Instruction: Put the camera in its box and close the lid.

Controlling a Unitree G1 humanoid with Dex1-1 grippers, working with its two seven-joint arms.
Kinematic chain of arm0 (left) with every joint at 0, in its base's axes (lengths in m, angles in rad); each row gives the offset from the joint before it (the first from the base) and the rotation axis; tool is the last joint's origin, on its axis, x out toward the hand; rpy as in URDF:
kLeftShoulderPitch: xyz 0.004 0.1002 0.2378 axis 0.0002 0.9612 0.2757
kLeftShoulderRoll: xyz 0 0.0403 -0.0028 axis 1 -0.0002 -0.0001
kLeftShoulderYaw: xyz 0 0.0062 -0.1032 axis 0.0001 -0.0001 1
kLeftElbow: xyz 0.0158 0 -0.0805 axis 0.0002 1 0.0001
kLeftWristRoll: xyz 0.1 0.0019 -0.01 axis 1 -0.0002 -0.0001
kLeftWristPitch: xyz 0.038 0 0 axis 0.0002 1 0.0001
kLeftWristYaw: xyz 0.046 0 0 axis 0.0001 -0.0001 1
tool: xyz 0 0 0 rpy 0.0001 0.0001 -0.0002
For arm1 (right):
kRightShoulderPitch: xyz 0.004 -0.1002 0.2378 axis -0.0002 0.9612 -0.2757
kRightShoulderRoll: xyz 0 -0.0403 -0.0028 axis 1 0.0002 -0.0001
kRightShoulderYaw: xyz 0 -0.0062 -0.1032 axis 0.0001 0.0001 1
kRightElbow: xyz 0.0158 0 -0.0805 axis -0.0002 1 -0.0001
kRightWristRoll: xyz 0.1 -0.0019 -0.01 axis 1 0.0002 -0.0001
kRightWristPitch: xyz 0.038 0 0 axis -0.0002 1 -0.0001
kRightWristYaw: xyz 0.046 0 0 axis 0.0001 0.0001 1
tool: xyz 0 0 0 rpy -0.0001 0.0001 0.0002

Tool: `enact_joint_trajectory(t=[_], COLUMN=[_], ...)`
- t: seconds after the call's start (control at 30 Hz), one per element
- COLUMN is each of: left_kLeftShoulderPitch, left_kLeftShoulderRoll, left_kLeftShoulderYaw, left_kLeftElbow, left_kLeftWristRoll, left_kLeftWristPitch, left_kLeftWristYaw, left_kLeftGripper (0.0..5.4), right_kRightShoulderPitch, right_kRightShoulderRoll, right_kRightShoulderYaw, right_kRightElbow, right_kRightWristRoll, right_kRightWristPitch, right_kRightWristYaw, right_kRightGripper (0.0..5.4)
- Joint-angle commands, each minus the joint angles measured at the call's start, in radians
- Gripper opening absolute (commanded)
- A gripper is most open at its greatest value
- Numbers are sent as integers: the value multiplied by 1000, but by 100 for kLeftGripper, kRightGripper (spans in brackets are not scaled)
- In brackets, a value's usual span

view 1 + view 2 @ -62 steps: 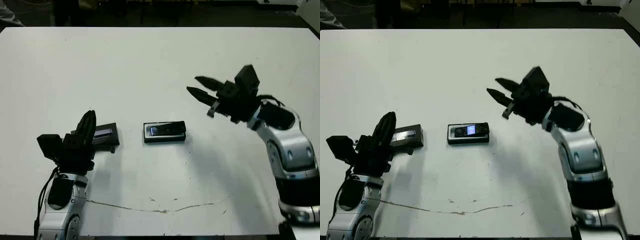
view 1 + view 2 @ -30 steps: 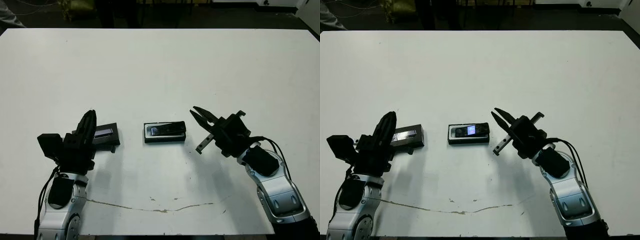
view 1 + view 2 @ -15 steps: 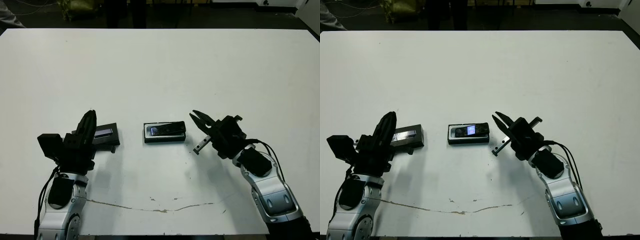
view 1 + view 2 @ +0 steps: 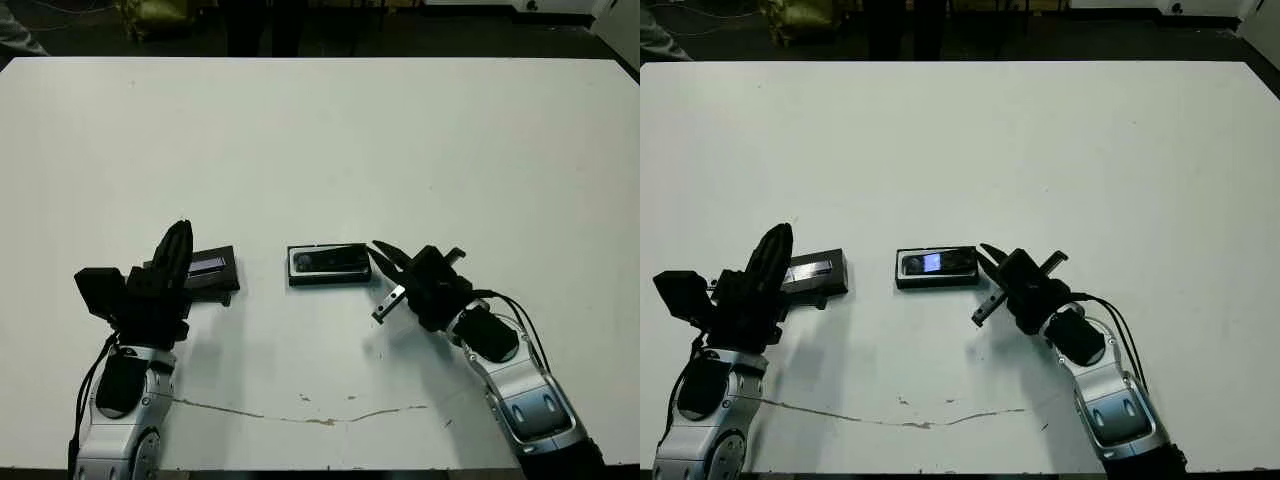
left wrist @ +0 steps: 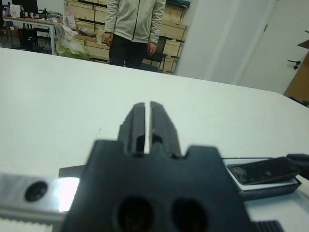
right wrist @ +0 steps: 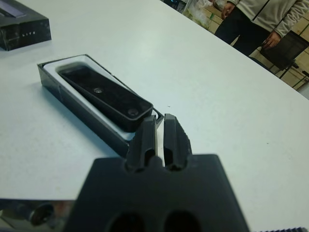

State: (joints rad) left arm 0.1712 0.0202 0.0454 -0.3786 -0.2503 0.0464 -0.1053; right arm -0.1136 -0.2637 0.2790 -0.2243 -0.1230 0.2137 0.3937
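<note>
On the white table [image 4: 320, 130], at the robot's left, the left gripper [image 4: 178, 243] rests low over the surface with its two black fingers pressed together, only a thin slit showing between them in the left wrist view, and nothing held. Just beside those fingers, toward the middle, lies the lid [image 4: 207, 270], a flat black panel with a glossy silver-grey strip across its top; it sits flat on the table, close against the left gripper, though whether the two actually touch cannot be told. Near the middle of the table, well apart from the lid, stands the box [image 4: 329, 266], a shallow black tray with a white lining visible along its inner edges. The camera [image 6: 105, 97], a slim matte-black bar with small round lenses on its face, lies inside the box; in the right wrist view its end nearest the right gripper seems to ride slightly above the rim. The box is uncovered. Right of it, the right gripper [image 4: 384, 260] reaches in from the robot's right side, its fingers closed against each other and empty, their tips just beside the box's right end, at the camera's near end. Beyond the far table edge, a person [image 5: 135, 29] in a light jacket stands before stacked cardboard cartons [image 5: 91, 34].
</note>
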Motion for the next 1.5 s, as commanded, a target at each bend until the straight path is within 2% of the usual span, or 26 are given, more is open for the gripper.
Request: enact_joint_trajectory(t=[0.03,0.3,0.5,0.6,0.83,0.97,1.03,1.13,1.27,1.4,1.5], left_kLeftShoulderPitch=[22,22,21,23,22,21,22,23,28,36,30], left_kLeftShoulderRoll=[0,-3,-4,-2,-4,-3,2,13,34,104,183], left_kLeftShoulderYaw=[2,0,1,0,2,4,6,17,37,88,156], left_kLeftElbow=[9,11,15,15,16,12,9,-2,-19,-49,-55], left_kLeftWristRoll=[6,8,4,12,14,8,14,13,10,22,-8], left_kLeftWristPitch=[4,4,-1,-7,-10,-4,-5,0,-3,-8,-8], left_kLeftWristYaw=[1,4,-1,0,-1,-3,-2,-5,-16,-53,-111], left_kLeftGripper=[0,0,0,0,0,0,0,0,0,0,0], right_kRightShoulderPitch=[12,13,11,11,-12,-14,-7,22,70,134,170], right_kRightShoulderRoll=[-5,-10,-13,-10,0,41,55,74,80,83,76], right_kRightShoulderYaw=[7,8,14,2,-105,-201,-237,-288,-324,-355,-376], right_kRightElbow=[21,40,28,33,-47,-98,-96,-92,-72,-70,-70], right_kRightWristRoll=[-13,-10,-25,-14,119,232,251,296,316,335,356], right_kRightWristPitch=[6,-6,22,0,-58,-64,-72,-41,-48,-44,-37], right_kRightWristYaw=[-3,9,10,8,25,-2,-31,-65,-87,-104,-99], right_kRightGripper=[1,1,1,1,1,1,1,1,1,1,1])
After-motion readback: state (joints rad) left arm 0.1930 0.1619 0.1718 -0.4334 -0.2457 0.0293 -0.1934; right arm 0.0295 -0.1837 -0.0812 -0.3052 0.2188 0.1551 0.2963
